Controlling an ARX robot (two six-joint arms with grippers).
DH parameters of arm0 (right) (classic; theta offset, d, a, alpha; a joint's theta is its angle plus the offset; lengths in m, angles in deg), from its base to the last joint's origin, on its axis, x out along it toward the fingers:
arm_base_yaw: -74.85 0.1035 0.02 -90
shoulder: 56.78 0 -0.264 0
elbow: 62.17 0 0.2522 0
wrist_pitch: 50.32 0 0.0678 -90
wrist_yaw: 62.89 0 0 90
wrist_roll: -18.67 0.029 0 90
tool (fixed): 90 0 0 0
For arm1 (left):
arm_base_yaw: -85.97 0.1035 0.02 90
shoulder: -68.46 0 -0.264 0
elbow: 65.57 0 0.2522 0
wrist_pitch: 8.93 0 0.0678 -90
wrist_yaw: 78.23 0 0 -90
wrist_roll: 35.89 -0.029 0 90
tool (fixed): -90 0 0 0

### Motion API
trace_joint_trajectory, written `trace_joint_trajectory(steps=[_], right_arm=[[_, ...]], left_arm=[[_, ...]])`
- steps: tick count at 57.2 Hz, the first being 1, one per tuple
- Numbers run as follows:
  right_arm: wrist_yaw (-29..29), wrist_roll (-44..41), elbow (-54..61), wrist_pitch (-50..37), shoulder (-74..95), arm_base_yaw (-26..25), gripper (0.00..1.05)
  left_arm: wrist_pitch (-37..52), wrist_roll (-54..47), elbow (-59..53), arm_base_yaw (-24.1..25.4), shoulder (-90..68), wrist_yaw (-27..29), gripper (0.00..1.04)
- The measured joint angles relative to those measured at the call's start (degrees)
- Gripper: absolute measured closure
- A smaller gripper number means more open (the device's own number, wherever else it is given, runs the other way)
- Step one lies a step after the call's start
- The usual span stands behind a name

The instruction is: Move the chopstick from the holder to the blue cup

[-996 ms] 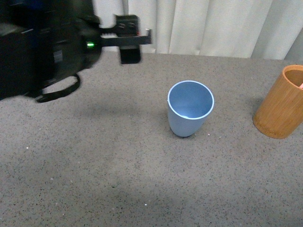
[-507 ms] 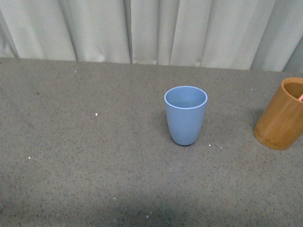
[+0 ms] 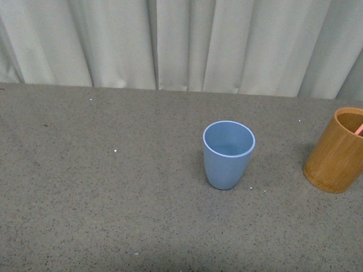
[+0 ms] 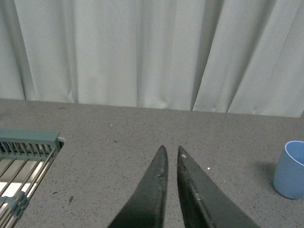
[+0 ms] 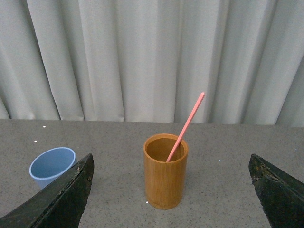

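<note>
The blue cup (image 3: 228,153) stands upright and empty mid-table; it also shows in the left wrist view (image 4: 290,169) and the right wrist view (image 5: 52,165). The bamboo holder (image 3: 337,150) stands at the right edge, also in the right wrist view (image 5: 165,171). One pink chopstick (image 5: 185,127) leans in it; only a bit of it (image 3: 359,129) shows in the front view. My right gripper (image 5: 171,166) is open wide, facing the holder from a distance. My left gripper (image 4: 171,149) is shut and empty above the table, left of the cup. Neither arm shows in the front view.
A grey-green wire rack (image 4: 26,156) lies at the table's left side in the left wrist view. Pale curtains (image 3: 181,42) hang along the table's far edge. The tabletop (image 3: 113,187) is speckled grey.
The left arm, which filled the upper left of the front view a second ago, has left that view. The front view has shifted, so cup and holder sit lower in it.
</note>
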Motion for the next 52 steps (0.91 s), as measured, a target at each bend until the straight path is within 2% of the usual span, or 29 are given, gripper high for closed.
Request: trace_joint_trajectory(steps=[12, 16, 20, 29, 32, 37, 42, 52], right_arm=[[0.02, 0.02, -0.02, 0.07, 0.07, 0.02, 0.1], [2.38, 5.97, -1.68, 2.29, 3.52, 0.13, 0.1], [2.99, 13.81, -4.22, -3.54, 12.98, -1.75, 0.1], [-0.52, 19.87, -12.15, -19.89, 36.3, -8.11, 0.1], [-3.08, 23.26, -15.8, -19.78, 43.89, -10.12, 0.1], [-3.04, 27.28, -20.65, -18.88, 55.1, -10.71, 0.1], [-1.33, 29.59, -24.46, -18.51, 64.06, -10.03, 0.1], [2.58, 31.43, -31.02, -18.67, 70.99, -8.24, 0.1]], left_arm=[[0.0, 0.0, 0.0, -0.02, 0.02, -0.02, 0.55], [0.0, 0.0, 0.0, 0.0, 0.02, -0.02, 0.44], [0.0, 0.0, 0.0, 0.0, 0.04, -0.02, 0.32], [0.0, -0.04, 0.0, -0.02, 0.04, -0.02, 0.06], [0.0, -0.09, 0.0, 0.0, 0.04, 0.0, 0.07], [0.0, -0.09, 0.0, -0.02, 0.04, 0.0, 0.07], [0.0, -0.09, 0.0, 0.0, 0.04, 0.0, 0.07], [0.0, -0.11, 0.0, 0.0, 0.04, -0.02, 0.07]])
